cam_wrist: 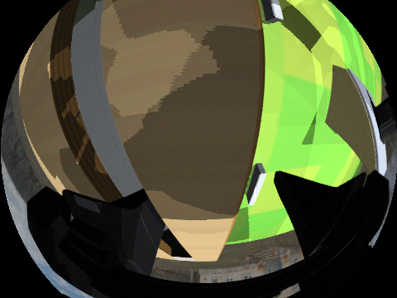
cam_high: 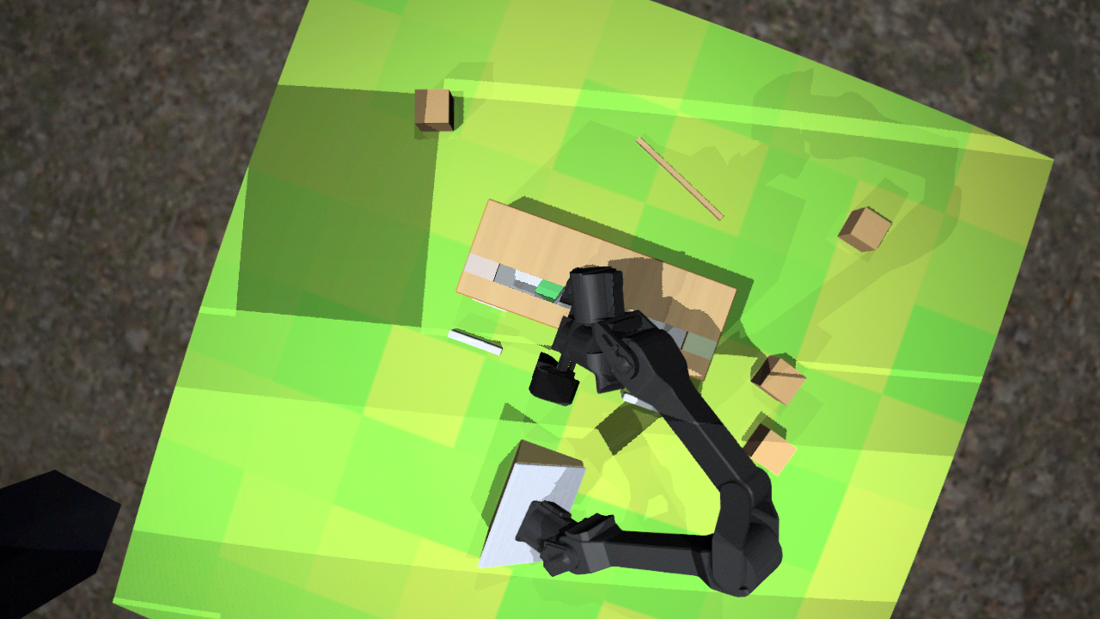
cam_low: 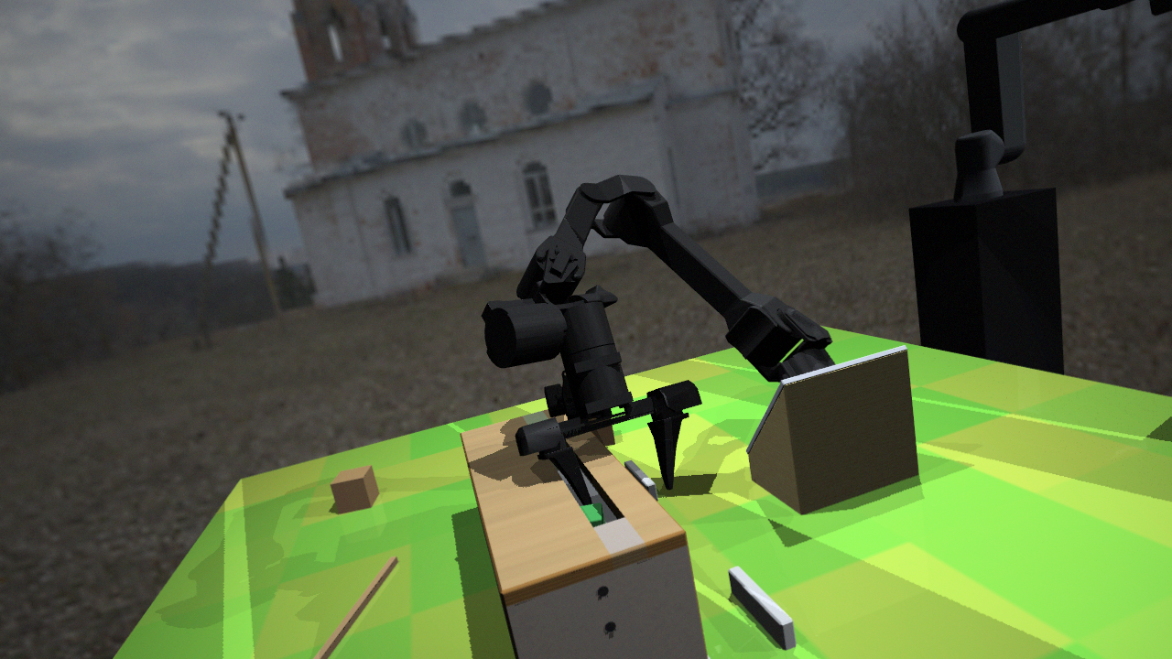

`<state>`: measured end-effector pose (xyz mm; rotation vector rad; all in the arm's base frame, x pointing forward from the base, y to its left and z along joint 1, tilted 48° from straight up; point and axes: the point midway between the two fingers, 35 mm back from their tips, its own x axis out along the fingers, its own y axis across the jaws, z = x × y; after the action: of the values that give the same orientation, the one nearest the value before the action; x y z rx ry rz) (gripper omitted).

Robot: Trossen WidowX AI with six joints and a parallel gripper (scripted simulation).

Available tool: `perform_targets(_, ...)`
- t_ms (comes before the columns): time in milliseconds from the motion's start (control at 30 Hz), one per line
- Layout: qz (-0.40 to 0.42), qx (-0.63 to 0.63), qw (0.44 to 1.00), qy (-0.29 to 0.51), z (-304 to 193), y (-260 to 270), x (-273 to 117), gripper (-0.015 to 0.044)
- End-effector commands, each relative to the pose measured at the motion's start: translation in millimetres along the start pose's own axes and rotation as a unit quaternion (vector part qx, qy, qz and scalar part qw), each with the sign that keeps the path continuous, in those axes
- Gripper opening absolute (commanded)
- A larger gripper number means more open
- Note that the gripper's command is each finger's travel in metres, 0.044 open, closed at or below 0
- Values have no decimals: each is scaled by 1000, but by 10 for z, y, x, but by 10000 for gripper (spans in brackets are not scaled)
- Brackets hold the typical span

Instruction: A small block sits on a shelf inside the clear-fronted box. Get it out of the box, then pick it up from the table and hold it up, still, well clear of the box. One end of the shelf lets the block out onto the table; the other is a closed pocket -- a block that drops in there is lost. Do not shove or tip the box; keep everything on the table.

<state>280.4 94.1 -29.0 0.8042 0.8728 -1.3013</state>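
The small green block [cam_high: 548, 289] [cam_low: 591, 513] shows through the top slot of the box, in the part of the slot on the left in the top view. The wooden-topped box [cam_high: 522, 235] [cam_low: 524, 541] [cam_wrist: 186, 165] stands upright. My gripper [cam_high: 555, 331] [cam_low: 627, 494] [cam_wrist: 227, 180] is open and empty, straddling the box's front strip. One finger dips into the slot close beside the block; whether it touches cannot be told. The other finger hangs outside the front of the box. In the wrist view the block is hidden.
White-topped bars [cam_high: 474, 341] [cam_low: 762, 608] [cam_wrist: 256, 184] lie before the box. A white-faced wedge [cam_high: 511, 508] [cam_low: 851, 434] [cam_wrist: 351, 112] stands farther in front. A thin stick [cam_high: 681, 178] [cam_low: 358, 606] lies behind the box. Several wooden cubes [cam_high: 434, 110] [cam_low: 353, 489] are scattered around.
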Motion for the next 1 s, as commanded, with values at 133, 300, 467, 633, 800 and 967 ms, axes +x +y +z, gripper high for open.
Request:
perform_targets(133, 3, -1, 1000, 0, 10, 24, -20, 400)
perform_targets(300, 3, -1, 1000, 0, -38, 24, -3, 400)
perform_targets(467, 3, -1, 1000, 1, -85, 23, 14, 400)
perform_targets(633, 3, -1, 1000, 1, -133, 23, 31, 400)
perform_targets(800, 4, -1, 1000, 1, -180, 23, 47, 400)
perform_targets(967, 4, -1, 1000, 1, -228, 22, 64, 400)
